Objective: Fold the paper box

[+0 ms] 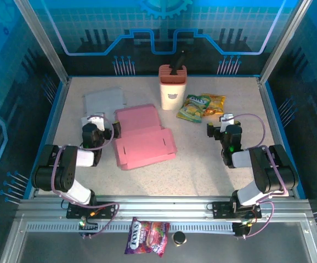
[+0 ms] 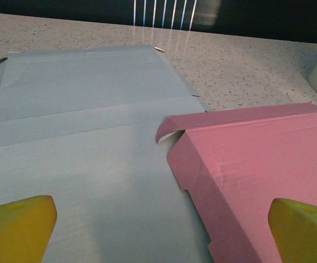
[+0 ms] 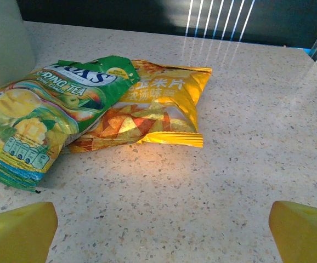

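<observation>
Paper box (image 1: 145,139) near left claw (image 2: 159,227): wide open, empty.

In the top view the table (image 1: 202,164) is lit brightly and evenly from above, while the blue enclosure walls (image 1: 16,66) are left dim. Ahead of the left gripper (image 2: 158,230), a soft shadow is cast by the pink box (image 2: 257,159) onto the grey sheet (image 2: 81,137), and white printed lines are seen on the dark wall (image 2: 268,13) beyond. Ahead of the right gripper (image 3: 158,230), a warm glow is thrown across the yellow snack bag (image 3: 164,104). The 2 fingertips (image 3: 16,230) beside each lens are blurred.
</observation>
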You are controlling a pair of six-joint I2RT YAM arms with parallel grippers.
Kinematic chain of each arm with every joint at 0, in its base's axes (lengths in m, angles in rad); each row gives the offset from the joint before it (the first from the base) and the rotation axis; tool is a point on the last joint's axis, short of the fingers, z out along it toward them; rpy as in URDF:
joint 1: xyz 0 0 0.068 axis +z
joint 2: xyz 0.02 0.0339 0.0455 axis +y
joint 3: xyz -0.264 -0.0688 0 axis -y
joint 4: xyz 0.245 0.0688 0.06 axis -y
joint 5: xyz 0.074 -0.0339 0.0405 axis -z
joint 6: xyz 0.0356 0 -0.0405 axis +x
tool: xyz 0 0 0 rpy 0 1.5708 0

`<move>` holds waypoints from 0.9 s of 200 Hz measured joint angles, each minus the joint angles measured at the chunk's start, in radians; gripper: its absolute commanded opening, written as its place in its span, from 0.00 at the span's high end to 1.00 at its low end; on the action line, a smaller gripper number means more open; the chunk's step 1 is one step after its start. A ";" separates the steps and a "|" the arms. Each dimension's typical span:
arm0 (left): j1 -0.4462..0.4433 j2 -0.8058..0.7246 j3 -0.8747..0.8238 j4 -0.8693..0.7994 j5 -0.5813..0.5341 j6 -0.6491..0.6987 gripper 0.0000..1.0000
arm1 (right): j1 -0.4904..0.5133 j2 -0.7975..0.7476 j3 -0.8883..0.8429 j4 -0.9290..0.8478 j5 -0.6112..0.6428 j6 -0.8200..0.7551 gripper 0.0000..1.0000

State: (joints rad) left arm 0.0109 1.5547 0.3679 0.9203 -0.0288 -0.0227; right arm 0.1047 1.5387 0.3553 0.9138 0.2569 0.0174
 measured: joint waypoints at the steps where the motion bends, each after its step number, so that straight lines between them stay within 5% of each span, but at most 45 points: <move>1: 0.000 0.000 0.000 0.000 0.000 0.000 0.01 | 0.000 0.000 0.000 0.000 0.000 0.000 0.00; 180: -0.016 -0.043 0.000 -0.050 -0.012 0.024 0.01 | 0.033 -0.037 -0.040 0.045 0.050 -0.021 0.00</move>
State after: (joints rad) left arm -0.0055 1.5120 0.3679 0.8707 -0.0410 0.0017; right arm 0.1375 1.5021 0.3157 0.9585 0.3065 -0.0036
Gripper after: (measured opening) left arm 0.993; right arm 0.996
